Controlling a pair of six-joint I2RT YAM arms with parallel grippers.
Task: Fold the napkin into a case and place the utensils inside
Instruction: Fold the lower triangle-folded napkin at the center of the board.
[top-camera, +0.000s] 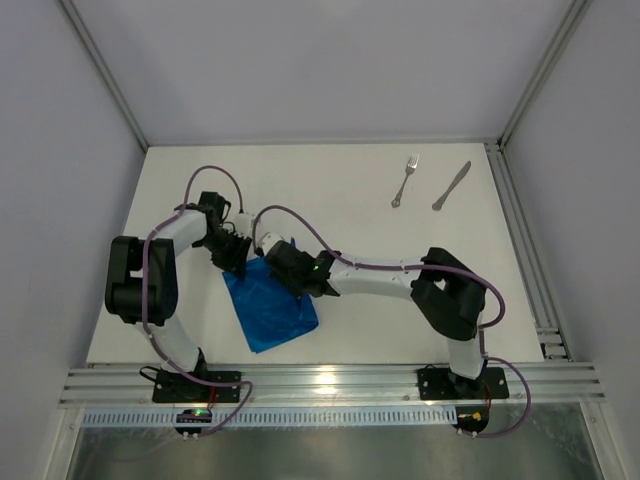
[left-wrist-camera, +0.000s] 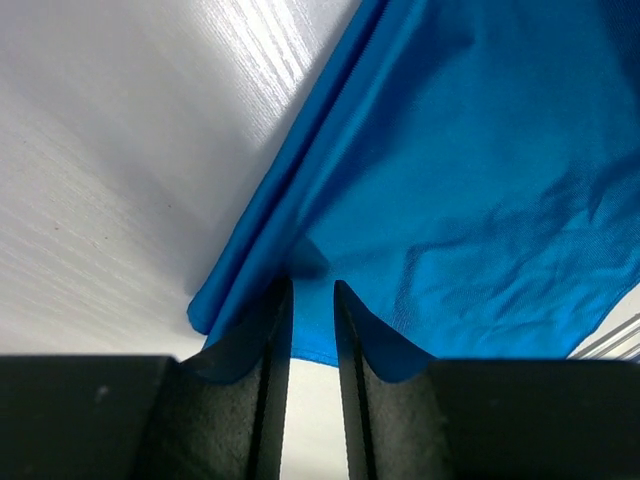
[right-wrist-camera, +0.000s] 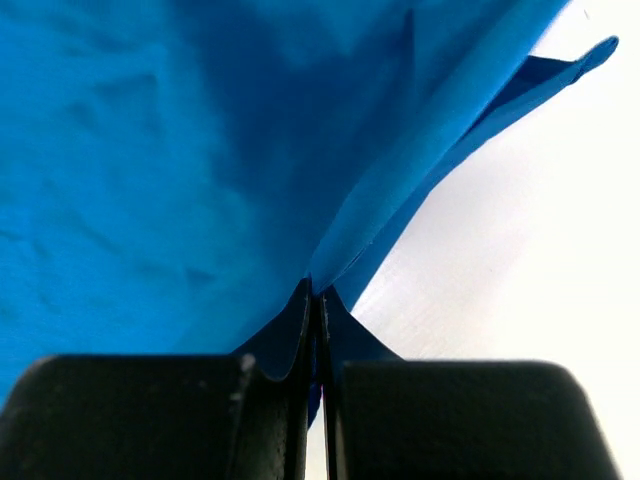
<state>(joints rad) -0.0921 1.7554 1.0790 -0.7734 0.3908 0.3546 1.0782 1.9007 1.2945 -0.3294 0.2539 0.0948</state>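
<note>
The bright blue napkin (top-camera: 272, 308) lies partly folded on the white table, between the two arms. My left gripper (top-camera: 238, 264) is at its upper left corner. In the left wrist view the left gripper (left-wrist-camera: 312, 285) shows a narrow gap between its fingers, with the napkin's (left-wrist-camera: 470, 180) doubled edge lying to the left of the tips, not pinched. My right gripper (top-camera: 276, 254) is at the napkin's right edge. In the right wrist view the right gripper (right-wrist-camera: 316, 292) is shut on a raised fold of the napkin (right-wrist-camera: 150, 150). The fork (top-camera: 404, 181) and knife (top-camera: 451, 186) lie side by side at the far right.
The table (top-camera: 330, 190) is walled by a grey enclosure. A metal rail (top-camera: 520, 240) runs along its right edge and another along the front by the arm bases.
</note>
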